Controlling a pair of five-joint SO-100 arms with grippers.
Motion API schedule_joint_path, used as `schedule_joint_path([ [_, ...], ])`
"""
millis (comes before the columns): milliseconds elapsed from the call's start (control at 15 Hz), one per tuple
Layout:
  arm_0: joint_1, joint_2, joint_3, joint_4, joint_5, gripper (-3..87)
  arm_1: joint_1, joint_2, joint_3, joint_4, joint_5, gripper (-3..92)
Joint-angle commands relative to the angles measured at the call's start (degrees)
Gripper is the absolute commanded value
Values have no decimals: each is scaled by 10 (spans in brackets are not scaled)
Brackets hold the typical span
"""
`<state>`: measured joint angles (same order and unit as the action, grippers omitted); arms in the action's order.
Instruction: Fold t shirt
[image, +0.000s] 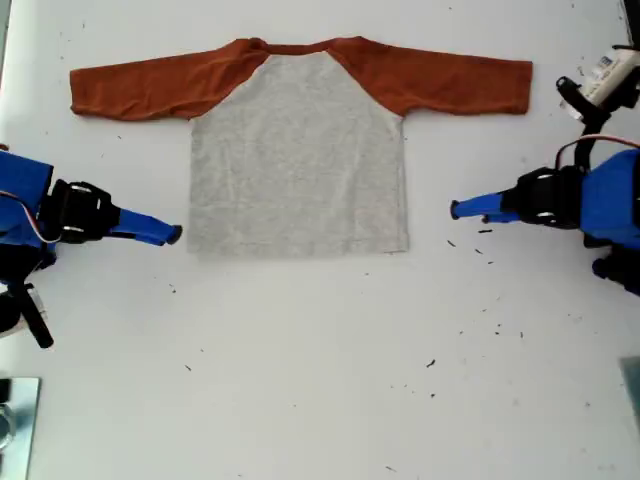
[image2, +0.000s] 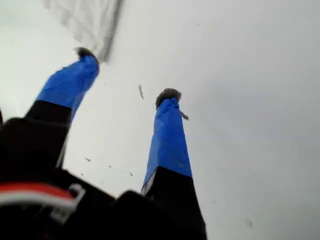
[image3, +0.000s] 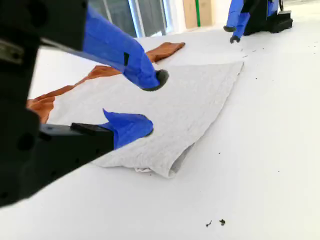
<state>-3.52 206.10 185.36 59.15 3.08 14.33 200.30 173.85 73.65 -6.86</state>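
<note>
The small t shirt with a soft grey body and long rust-orange sleeves (image: 298, 150) lies flat on the white table (image: 320, 400). Both sleeves are spread straight out to the sides. My first gripper (image2: 127, 75) sits at the exterior view's right, near the shirt's bottom corner but not touching it. Its blue jaws are spread apart and hold nothing. My second gripper (image3: 150, 102) is at the exterior view's left. Its jaws are parted near the other bottom corner of the shirt.
</note>
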Motion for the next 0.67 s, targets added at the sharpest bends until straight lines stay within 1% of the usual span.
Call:
schedule_joint_path([
  [0, 1, 4, 4, 1, 4, 110, 33, -13, -79, 4, -14, 185],
  [67, 1, 4, 4, 1, 4, 110, 65, -74, -149, 25, -43, 171],
  [133, 1, 4, 4, 1, 4, 110, 116, -171, -249, 60, -94, 157],
  [200, 1, 4, 4, 1, 4, 110, 182, -288, -361, 104, -165, 137],
  [333, 1, 4, 4, 1, 4, 110, 323, -500, -580, 185, -337, 134],
  [400, 1, 4, 4, 1, 4, 110, 387, -571, -671, 207, -421, 125],
  [467, 1, 4, 4, 1, 4, 110, 449, -630, -745, 226, -484, 69],
  [533, 1, 4, 4, 1, 4, 111, 492, -684, -808, 237, -535, 38],
  [600, 0, 4, 4, 1, 4, 111, 521, -733, -849, 240, -570, 38],
])
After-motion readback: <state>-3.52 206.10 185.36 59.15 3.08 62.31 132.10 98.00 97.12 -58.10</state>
